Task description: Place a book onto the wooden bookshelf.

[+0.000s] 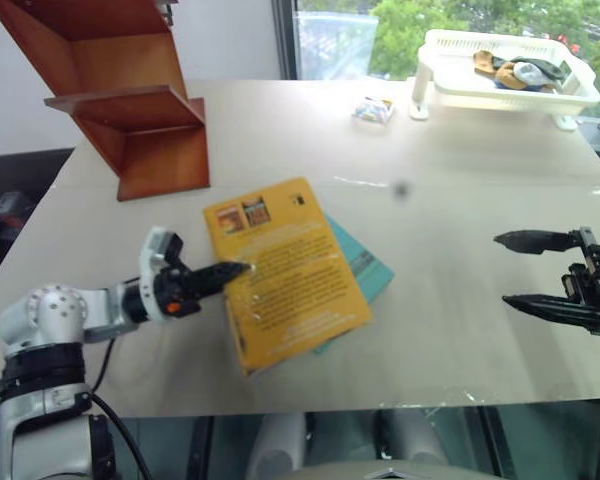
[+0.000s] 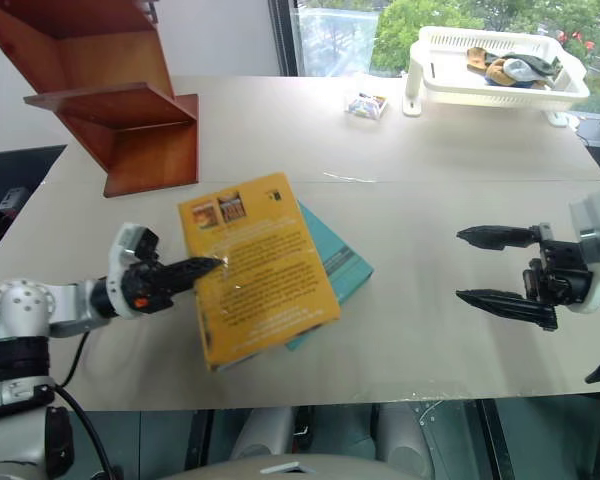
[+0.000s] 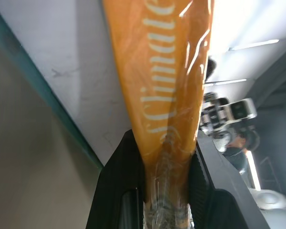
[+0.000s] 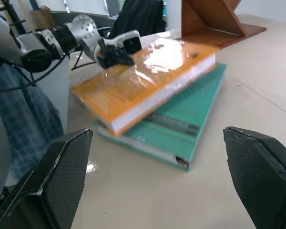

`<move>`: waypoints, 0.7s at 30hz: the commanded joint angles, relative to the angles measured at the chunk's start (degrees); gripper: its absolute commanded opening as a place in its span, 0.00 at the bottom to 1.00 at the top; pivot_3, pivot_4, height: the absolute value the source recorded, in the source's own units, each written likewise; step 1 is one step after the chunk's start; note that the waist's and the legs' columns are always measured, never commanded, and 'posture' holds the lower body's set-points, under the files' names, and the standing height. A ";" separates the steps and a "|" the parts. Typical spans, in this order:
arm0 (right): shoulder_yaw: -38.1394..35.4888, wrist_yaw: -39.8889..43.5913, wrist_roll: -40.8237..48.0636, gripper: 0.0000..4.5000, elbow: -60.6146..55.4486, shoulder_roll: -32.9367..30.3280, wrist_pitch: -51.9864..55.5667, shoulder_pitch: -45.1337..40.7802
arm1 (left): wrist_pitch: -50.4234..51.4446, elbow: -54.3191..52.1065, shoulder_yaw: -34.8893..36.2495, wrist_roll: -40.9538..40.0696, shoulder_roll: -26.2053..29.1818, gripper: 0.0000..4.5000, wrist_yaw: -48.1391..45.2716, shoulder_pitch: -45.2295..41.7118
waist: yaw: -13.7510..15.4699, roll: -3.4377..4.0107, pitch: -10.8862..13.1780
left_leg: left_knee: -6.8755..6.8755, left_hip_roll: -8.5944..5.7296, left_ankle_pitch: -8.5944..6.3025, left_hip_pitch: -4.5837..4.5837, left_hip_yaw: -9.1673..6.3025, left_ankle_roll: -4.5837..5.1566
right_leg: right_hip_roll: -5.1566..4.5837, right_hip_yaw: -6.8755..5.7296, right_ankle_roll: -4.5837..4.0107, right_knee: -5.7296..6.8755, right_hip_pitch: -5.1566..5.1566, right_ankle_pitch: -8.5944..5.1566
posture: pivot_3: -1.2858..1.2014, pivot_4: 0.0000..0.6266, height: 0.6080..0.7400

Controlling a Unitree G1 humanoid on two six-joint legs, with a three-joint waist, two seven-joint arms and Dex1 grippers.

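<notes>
**Left jaws clamped on the book's spine edge**

The left gripper [image 1: 225, 272] comes in level from about eight o'clock and has its two black fingers [image 3: 115, 191] pinched on the spine of the book [image 1: 285, 272]. The wrist view shows the yellow spine squeezed between them, its glossy wrap wrinkled at the grip. The book sits near the middle of the table [image 1: 460, 200], cover up, with small pictures along its far edge and dark text below. Its gripped side is tilted up slightly, so it rests at a slant on the teal book [image 1: 365, 265] underneath, which sticks out at about three o'clock.

The right gripper [image 1: 552, 272] hovers above the table at three o'clock, well apart from both books, pointing toward them. Its jaws are spread wide and hold nothing.

The bookshelf [image 1: 130, 105] stands at eleven o'clock from the books, near the table's far left corner, its tiers bare where visible. At one o'clock, by the window, a white basket [image 1: 500, 85] holds a few small items, and a small packet [image 1: 373, 110] lies just beside it.
</notes>
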 commanded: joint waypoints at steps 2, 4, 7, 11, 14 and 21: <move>-1.20 0.80 0.02 1.00 -0.32 -1.00 -0.69 -0.31 | -6.73 0.30 -2.23 3.37 -3.42 0.15 2.89 -1.21 | -0.03 0.01 -0.01 | 0.01 -0.02 0.00 0.01 0.01 0.00 | -0.02 0.01 0.00 0.01 0.01 0.00 | 0.52 0.24 1.00; -1.62 0.82 0.10 1.00 -0.60 -1.12 -0.63 0.08 | -6.83 -0.66 -3.55 2.14 -3.22 0.46 -0.63 -0.87 | -0.19 -0.04 -0.02 | 0.05 -0.04 0.00 0.01 0.01 0.01 | -0.02 0.01 0.00 0.01 0.03 0.00 | 0.52 0.24 1.00; -2.83 0.76 0.41 1.00 -1.02 -1.45 -0.48 0.95 | -6.18 2.08 -3.17 2.55 -3.44 0.73 0.78 -2.93 | -0.28 -0.03 -0.03 | 0.05 -0.06 0.00 0.02 0.02 0.00 | 0.00 0.04 0.00 0.03 0.02 0.00 | 0.52 0.24 1.00; -3.49 0.60 0.36 1.00 -1.46 -1.36 -0.81 2.25 | -4.74 4.11 -3.39 2.69 -1.76 0.92 0.39 -3.35 | -0.33 -0.03 -0.03 | 0.05 -0.06 0.00 0.03 0.02 0.00 | 0.05 0.04 0.00 0.09 -0.01 0.00 | 0.52 0.24 1.00; -3.62 0.27 0.38 1.00 -1.70 -1.21 -0.87 2.59 | -2.97 3.75 -3.23 1.14 0.10 0.92 -1.29 -2.61 | -0.46 -0.03 -0.03 | 0.05 -0.05 0.00 0.03 0.10 0.00 | 0.05 0.12 0.00 0.11 -0.07 0.00 | 0.52 0.24 1.00; -3.18 -0.12 0.32 1.00 -1.72 -0.82 -1.08 2.89 | -3.07 3.86 -3.73 0.93 1.38 0.52 -2.97 -2.15 | -0.30 -0.03 -0.03 | 0.05 -0.01 0.00 0.03 0.12 0.00 | 0.04 0.14 0.00 0.16 -0.10 0.00 | 0.52 0.24 1.00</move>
